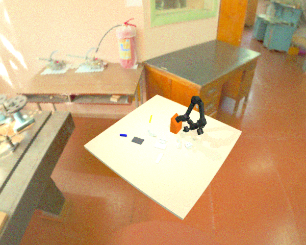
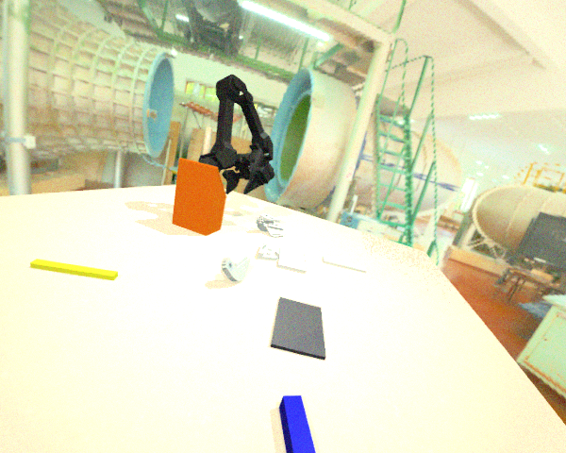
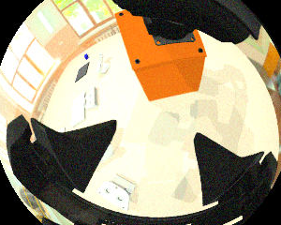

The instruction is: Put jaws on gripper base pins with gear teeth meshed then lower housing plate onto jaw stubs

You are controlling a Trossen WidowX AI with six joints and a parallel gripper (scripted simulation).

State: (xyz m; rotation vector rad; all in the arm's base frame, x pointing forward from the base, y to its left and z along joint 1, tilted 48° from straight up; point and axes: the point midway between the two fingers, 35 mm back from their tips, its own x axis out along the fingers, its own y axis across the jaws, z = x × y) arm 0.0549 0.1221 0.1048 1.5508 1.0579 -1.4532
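My gripper (image 1: 193, 130) (image 2: 237, 192) (image 3: 155, 128) is open and empty, above the table beside the orange block. A white part with two dark-marked holes (image 1: 188, 145) (image 3: 114, 191) lies low in the wrist view. A pale jaw-like part (image 1: 178, 143) lies beside it, partly hidden by the left finger in the wrist view. A rounded white jaw-like part (image 1: 151, 133) (image 2: 236, 269) lies apart from them. A small white piece with two raised or dark spots (image 3: 90, 97) (image 2: 269, 252) lies against a flat white plate (image 1: 160, 146) (image 2: 291, 263) (image 3: 79, 112). Which are base and housing is unclear.
The tall orange block (image 1: 175, 124) (image 2: 199, 197) (image 3: 170, 70) stands at the arm's foot. A thin white strip (image 1: 159, 158) (image 2: 344, 263), a dark grey plate (image 1: 137, 140) (image 2: 299, 327) (image 3: 82, 71), a blue bar (image 1: 123, 135) (image 2: 295, 424) and a yellow bar (image 1: 150, 119) (image 2: 74, 269) lie around.
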